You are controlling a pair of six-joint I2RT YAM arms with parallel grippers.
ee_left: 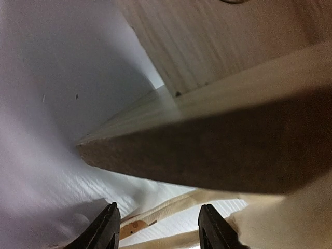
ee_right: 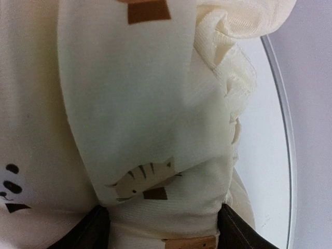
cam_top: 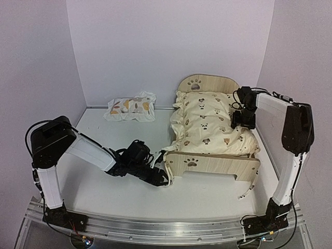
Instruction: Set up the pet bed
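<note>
The pet bed point(cam_top: 218, 162) is seen on the table point(cam_top: 104, 192), at about 3 o'clock from the table's middle, with 1 paw-print end board toward the arms and 1 toward the back wall. A cream animal-print quilt point(cam_top: 207, 122) is spread over it and hangs over the sides. A leaf-print pillow point(cam_top: 132, 108) is seen well apart, at 11 o'clock, against the back wall.

The left gripper point(cam_top: 165, 175) is held low at the bed's 7 o'clock corner, just beside the near end board. In the left wrist view its fingers point(ee_left: 106, 228) are parted below a plywood edge point(ee_left: 233, 150); whether anything is clamped cannot be told.

The right gripper point(cam_top: 243, 120) is set on the quilt at the bed's 2 o'clock side. A fold of quilt lies between its opening jaws.
</note>
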